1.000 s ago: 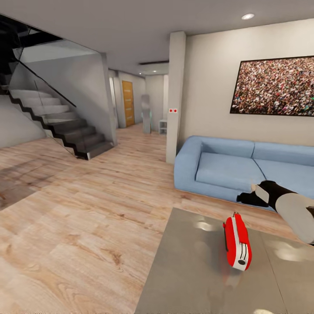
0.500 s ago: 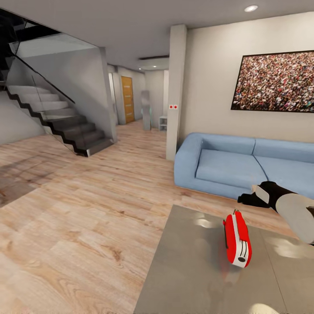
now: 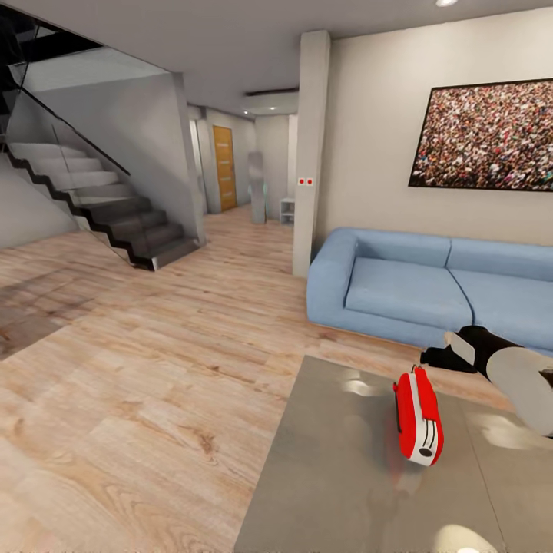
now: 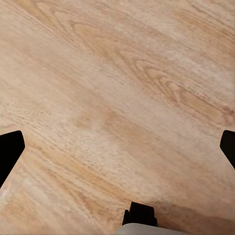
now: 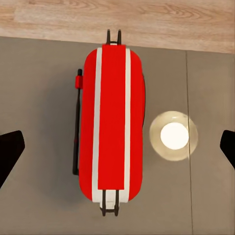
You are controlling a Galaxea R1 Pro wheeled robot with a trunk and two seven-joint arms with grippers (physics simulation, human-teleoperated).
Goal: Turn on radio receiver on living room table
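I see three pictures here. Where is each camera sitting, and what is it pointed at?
Head view: up on the robot's head, facing the living room; it takes in the sofa, stairs, grey table and red radio, plus the right arm.
Left wrist view: near the left gripper, pointed at wood floor; dark fingertips show at the edges.
Right wrist view: near the right gripper, looking at the radio on the table.
Shared: head and right wrist views both show radio and table.

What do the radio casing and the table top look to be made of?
The radio receiver: likely smooth moulded plastic, red with white stripes and black trim, faintly shiny. The table: a glossy grey top, perhaps polished stone or lacquer; it mirrors a ceiling light and the radio's red.
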